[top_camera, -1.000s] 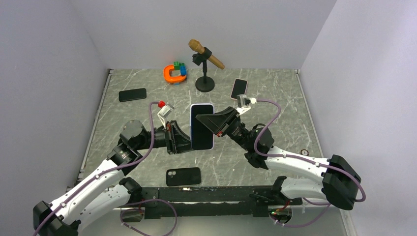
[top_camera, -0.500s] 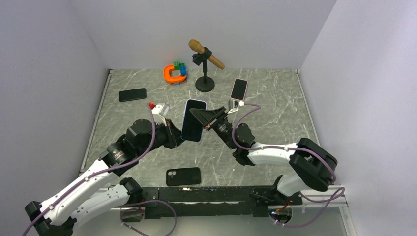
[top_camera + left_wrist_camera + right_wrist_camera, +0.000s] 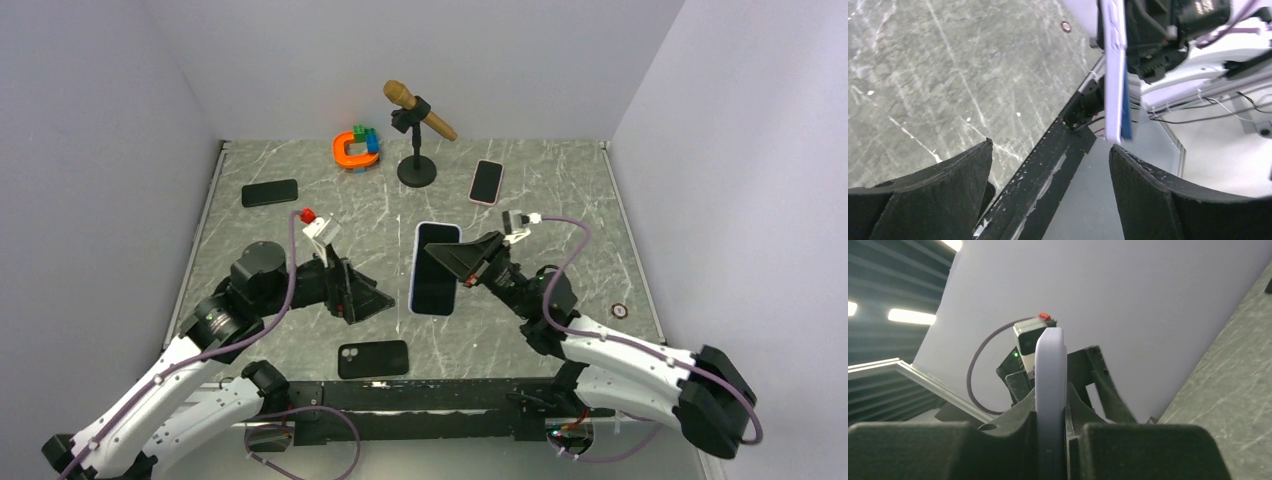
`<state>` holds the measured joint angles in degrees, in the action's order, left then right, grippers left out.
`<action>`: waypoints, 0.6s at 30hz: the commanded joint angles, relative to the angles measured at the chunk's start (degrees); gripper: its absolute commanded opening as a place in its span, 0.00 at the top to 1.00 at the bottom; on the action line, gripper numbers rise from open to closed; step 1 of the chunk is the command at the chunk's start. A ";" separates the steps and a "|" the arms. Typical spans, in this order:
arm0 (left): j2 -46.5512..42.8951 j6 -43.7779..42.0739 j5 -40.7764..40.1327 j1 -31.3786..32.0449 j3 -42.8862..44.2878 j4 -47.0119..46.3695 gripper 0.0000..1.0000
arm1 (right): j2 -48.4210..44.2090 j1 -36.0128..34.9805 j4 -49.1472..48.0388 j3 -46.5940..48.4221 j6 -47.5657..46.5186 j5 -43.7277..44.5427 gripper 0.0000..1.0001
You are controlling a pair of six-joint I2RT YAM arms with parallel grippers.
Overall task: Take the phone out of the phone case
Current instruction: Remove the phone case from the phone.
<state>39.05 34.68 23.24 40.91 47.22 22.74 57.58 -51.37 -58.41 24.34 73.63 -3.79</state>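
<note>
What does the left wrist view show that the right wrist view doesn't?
Only left wrist: the left jaws wide apart and empty, a small dark ring on the grey marbled tabletop, and the black base rail. Only right wrist: the right jaws clamped on the pale lilac cased phone, with the left arm's grey camera box with a red button beyond. Both: that phone edge-on and the tabletop.

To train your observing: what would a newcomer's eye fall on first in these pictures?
The pale cased phone, held up above mid-table by the shut right gripper. Just left of it the left gripper stands open, not touching it. At the far edge, a brown microphone tilts on its black stand beside an orange toy.
</note>
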 commanded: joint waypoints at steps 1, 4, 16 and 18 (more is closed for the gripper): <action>-4.42 3.69 14.14 -1.37 0.82 -5.83 0.14 | -8.85 3.12 3.38 -0.12 -1.60 -2.04 1.00; -3.76 15.88 22.98 -1.00 -2.67 -20.71 0.22 | -10.87 3.49 7.08 0.96 -3.12 -1.65 1.00; 0.00 26.34 19.74 8.53 -8.75 -37.34 0.26 | -10.39 3.59 5.98 1.67 -1.94 -1.40 1.00; 0.57 26.63 19.26 8.96 -9.59 -38.31 0.26 | -9.78 3.65 4.95 1.47 -1.38 -1.80 1.00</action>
<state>39.09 59.77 43.59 48.47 38.24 -10.15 47.64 -47.92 -46.72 23.42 70.94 -5.02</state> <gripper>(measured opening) 0.737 0.190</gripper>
